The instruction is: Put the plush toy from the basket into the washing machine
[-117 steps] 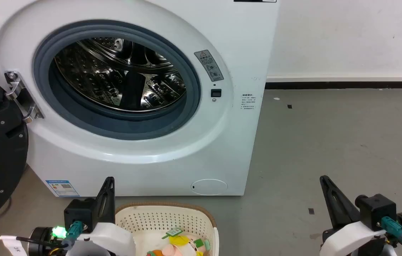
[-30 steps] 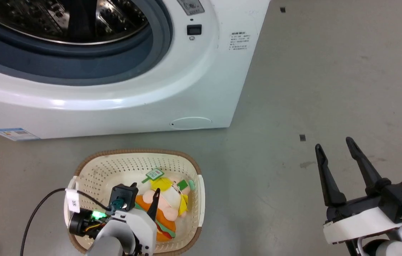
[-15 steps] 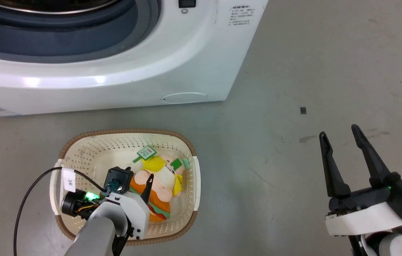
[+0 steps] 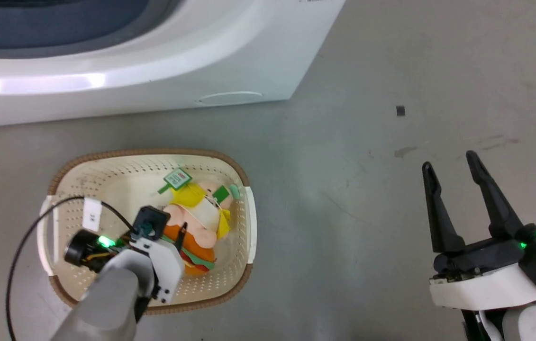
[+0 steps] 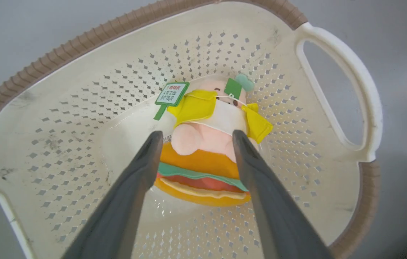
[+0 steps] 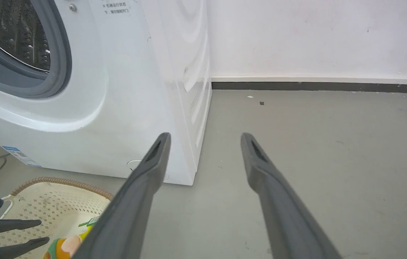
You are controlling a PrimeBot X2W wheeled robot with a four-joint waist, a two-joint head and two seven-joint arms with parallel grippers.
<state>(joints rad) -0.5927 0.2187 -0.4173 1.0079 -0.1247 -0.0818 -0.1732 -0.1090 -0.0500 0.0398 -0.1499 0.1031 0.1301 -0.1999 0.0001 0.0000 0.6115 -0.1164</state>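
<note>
At 7 o'clock in the head view, the left gripper (image 5: 197, 133), fingers apart, straddled the plush toy (image 5: 203, 162) lying in the basket (image 5: 81, 90). Nothing was grasped yet, so the lift and the transfer to the washing machine (image 4: 154, 85) at 12 o'clock remained. The right gripper (image 4: 449, 160) hung spread and empty at 4 o'clock. Print on the toy's green tag (image 5: 172, 94) was too small to read.
</note>
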